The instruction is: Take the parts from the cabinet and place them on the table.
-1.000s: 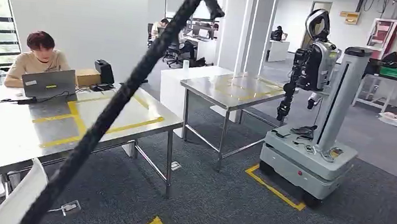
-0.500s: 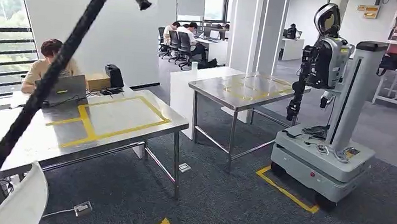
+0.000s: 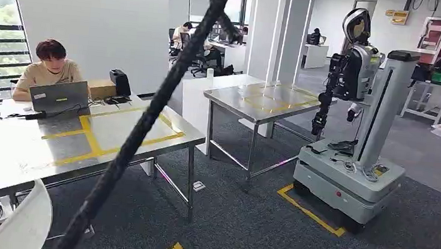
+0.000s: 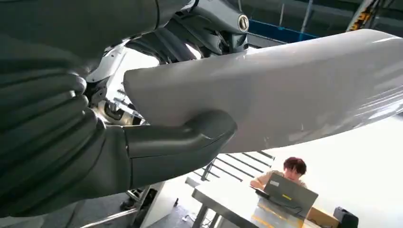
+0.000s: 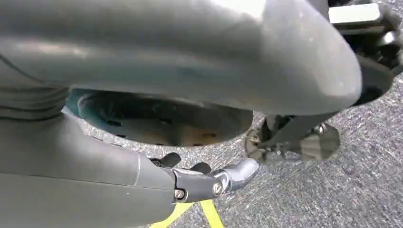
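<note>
Clearly, a large white part (image 4: 285,90) is gripped by the left hand (image 4: 95,142), its thumb pressed under the part's edge. At the near left, a steel table (image 3: 17,149) marked with yellow tape is seen. Whether the right hand (image 5: 142,185) holds anything cannot be told.

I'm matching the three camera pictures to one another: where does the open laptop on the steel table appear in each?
Head view: laptop at far left, on the taped steel table, before a seated person.
Left wrist view: laptop low and right of centre.
Right wrist view: not in it.
Shared landmark: the seated person behind it.
</note>
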{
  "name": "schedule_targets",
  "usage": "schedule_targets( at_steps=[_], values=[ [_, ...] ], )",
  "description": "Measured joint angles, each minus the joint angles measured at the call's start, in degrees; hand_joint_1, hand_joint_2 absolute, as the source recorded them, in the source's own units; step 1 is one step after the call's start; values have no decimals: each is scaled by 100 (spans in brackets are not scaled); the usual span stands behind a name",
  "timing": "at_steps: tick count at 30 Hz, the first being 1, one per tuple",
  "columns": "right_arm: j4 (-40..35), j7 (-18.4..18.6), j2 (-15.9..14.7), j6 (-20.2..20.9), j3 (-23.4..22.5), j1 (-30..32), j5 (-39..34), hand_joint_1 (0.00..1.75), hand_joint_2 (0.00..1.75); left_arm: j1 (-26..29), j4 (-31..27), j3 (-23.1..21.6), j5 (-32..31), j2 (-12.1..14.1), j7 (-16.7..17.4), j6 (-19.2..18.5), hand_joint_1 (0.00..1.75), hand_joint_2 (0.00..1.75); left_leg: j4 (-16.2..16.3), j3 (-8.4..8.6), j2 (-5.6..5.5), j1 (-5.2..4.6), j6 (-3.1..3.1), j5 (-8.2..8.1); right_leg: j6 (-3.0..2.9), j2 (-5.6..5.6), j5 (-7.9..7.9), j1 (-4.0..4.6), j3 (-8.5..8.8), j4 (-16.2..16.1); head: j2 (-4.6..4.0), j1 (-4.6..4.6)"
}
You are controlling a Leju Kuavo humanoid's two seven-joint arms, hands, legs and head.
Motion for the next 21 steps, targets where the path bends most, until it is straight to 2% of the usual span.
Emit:
schedule_targets(
  at_steps=[1, 2, 3, 4, 5, 7, 8, 9, 10, 12, 13, 14, 15, 16, 17, 18, 19, 21],
  values=[
    [0, 2, -4, 0, 0, -1, -2, 0, 0, 12, -9, -2, -7, 0, 4, -11, 175, 175, 48, 1, -7, 29, -39, -37, 39, 1, 268, -33, 282, -549, 0, 0],
    [0, 2, -7, 0, -2, 0, -4, 0, 0, 14, -20, -7, -16, 0, 11, -22, 175, 175, 121, -10, -9, 46, -83, -87, 77, 13, 458, -73, 560, -1070, 0, 0],
    [-2, 7, 9, 0, -2, -6, -7, 0, 0, 17, -33, -7, -18, 0, 20, -29, 175, 175, 168, -85, -22, 24, -142, -141, 57, 73, 321, -33, 596, -1142, 0, 2],
    [-2, 2, 9, 2, -4, -7, -9, 0, 0, 11, -46, -7, -22, 0, 29, -44, 175, 175, 211, -80, -34, 6, -189, -208, -61, 71, 319, -44, 612, -1172, 0, -7],
    [0, 2, 2, 0, -4, 0, -13, 0, 0, 16, -61, -7, -33, 0, 26, -46, 175, 175, 185, -56, -50, 13, -211, -216, -122, 33, 289, -4, 614, -1150, 0, -9],
    [-2, 4, 0, -15, -4, 8, -22, 0, 0, 10, -66, -15, -66, 0, 22, -72, 175, 175, 144, -13, -98, 48, -280, -230, -227, -6, 257, 8, 652, -1147, 0, -7],
    [-2, 2, 0, -15, -4, 6, -24, 0, 0, 9, -66, -15, -72, 4, 20, -85, 175, 175, 209, -3, 8, 60, -296, -240, -289, -34, 274, -14, 701, -1175, 0, -11],
    [-2, -4, 0, -15, -7, 9, -31, 0, 0, -12, -66, -15, -75, 4, 20, -92, 175, 175, 412, -90, 191, 38, -283, -331, -329, -61, 250, -8, 731, -1174, 0, -13],
    [-2, -2, 0, -15, -9, 20, -33, 0, 0, -51, -64, -22, -81, 4, 18, -99, 175, 175, 786, -292, 285, 20, -274, -516, -368, -88, 225, 2, 760, -1173, 0, -15],
    [-2, 0, 0, -15, -9, 52, -42, 0, 0, -84, -59, -24, -83, 7, 22, -109, 175, 175, 1769, -866, 326, -2, -259, -873, -411, -161, 154, 37, 825, -1171, 0, -15],
    [-2, 0, 0, -15, -9, 62, -46, 0, 0, -82, -51, -24, -83, 7, 22, -118, 175, 175, 2026, -1052, 330, -8, -246, -881, -411, -175, 117, 52, 864, -1171, 0, -13],
    [-2, 2, 0, -15, -9, 65, -48, 0, 0, -83, -37, -24, -83, 7, 22, -127, 175, 175, 2004, -1109, 333, -19, -220, -732, -408, -183, 73, 62, 919, -1171, 0, -15],
    [-2, 0, 0, -15, -9, 63, -48, 0, 0, -84, -33, -24, -83, 9, 22, -129, 175, 175, 1762, -1046, 336, -31, -187, -488, -396, -185, 25, 66, 982, -1171, 0, -15],
    [-2, 0, 0, -15, -9, 61, -48, 0, 0, -85, -31, -26, -83, 7, 20, -129, 175, 175, 1361, -895, 342, -47, -150, -186, -382, -187, -26, 67, 1058, -1171, 0, -15],
    [-2, -2, 4, -15, -9, 60, -48, 0, 0, -85, -33, -26, -83, 9, 20, -129, 175, 175, 816, -693, 367, -68, -103, 148, -360, -195, -92, 65, 1145, -1174, 0, -15],
    [-2, 0, 9, -15, -9, 70, -48, 0, 0, -91, -31, -26, -83, 11, 20, -129, 175, 175, 563, -583, 440, -102, -61, 190, -333, -198, -144, 64, 1147, -1188, 0, -17],
    [-2, -2, 9, -15, -9, 52, -55, 0, 0, -97, -31, -28, -83, 9, 20, -131, 175, 175, 452, -527, 455, -148, -53, 101, -267, -192, -190, 118, 1158, -1170, -4, -24],
    [-2, -2, 9, -15, -11, 55, -57, 0, 0, -100, -31, -31, -83, 11, 20, -133, 175, 175, 439, -549, 420, -151, -7, 73, -204, -224, -152, 103, 1266, -1226, 2, -15]
  ],
)
